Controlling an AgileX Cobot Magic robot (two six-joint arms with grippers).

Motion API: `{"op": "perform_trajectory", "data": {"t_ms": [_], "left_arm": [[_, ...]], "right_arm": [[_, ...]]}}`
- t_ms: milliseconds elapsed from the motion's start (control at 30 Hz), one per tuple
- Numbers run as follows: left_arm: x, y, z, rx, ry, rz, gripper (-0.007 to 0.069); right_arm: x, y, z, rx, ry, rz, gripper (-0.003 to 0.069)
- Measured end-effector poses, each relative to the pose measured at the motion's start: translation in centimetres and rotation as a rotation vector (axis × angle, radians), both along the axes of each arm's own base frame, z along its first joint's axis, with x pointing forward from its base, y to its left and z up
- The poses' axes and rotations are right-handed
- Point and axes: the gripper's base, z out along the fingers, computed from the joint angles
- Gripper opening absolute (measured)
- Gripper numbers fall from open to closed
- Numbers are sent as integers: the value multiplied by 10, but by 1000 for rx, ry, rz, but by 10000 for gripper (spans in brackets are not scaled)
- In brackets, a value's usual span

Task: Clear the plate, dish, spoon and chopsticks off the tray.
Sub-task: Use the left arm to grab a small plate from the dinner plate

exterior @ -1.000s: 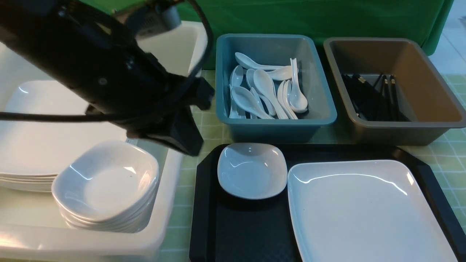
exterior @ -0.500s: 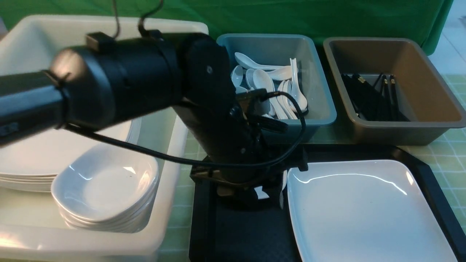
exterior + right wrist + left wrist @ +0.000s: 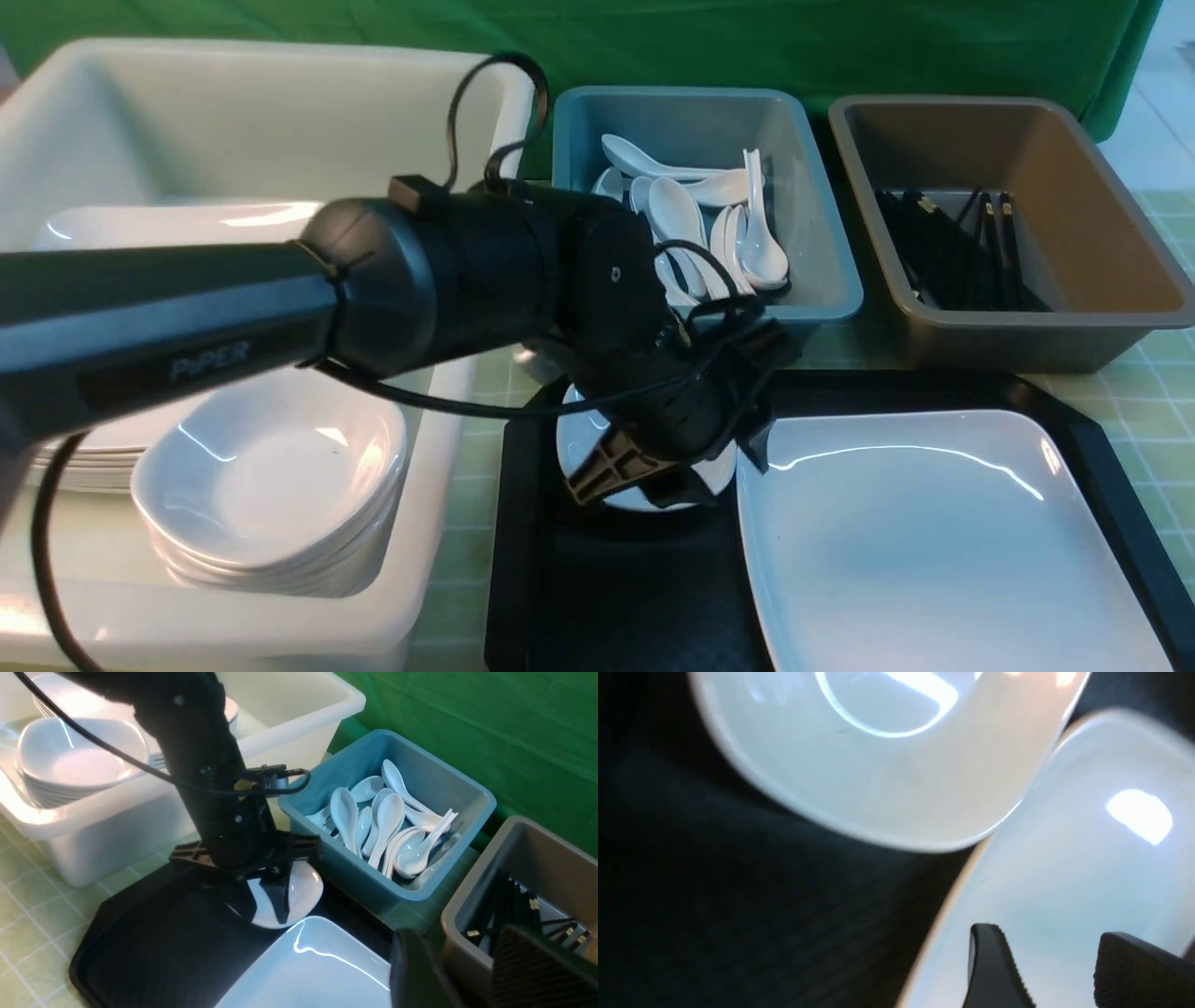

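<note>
Front view: one plate, one dish on tray; left tool parted, empty, over dish; right tool parted, empty.

COUNT — tray: one | plate on it: one | small bowl on it: one | tubs: three | spoons in teal tub: roughly nine, overlapping

Green cloth backdrop: creased, spanning the rear.
Counter: covered with a pale green sheet with a light grid pattern.
Floor: pale patch, far right corner.
Lighting: bright, even.
</note>
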Motion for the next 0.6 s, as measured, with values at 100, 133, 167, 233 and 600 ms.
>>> {"op": "perform_trajectory", "data": {"t_ms": [100, 133, 167, 233, 600], "left_arm": [[-1, 1, -4, -19, 92, 150, 288], [-1, 2, -5, -13, 106, 168, 288], [-4, 2, -7, 6, 145, 215, 288], [-11, 3, -10, 58, 199, 273, 288], [-17, -4, -13, 48, 212, 504, 288]], "right_arm": [[0, 0, 0, 0, 0, 0, 239], [0, 0, 0, 0, 0, 0, 239], [0, 0, 0, 0, 0, 0, 239], [0, 0, 0, 0, 0, 0, 239], [0, 0, -1, -6, 8, -1, 239]]}}
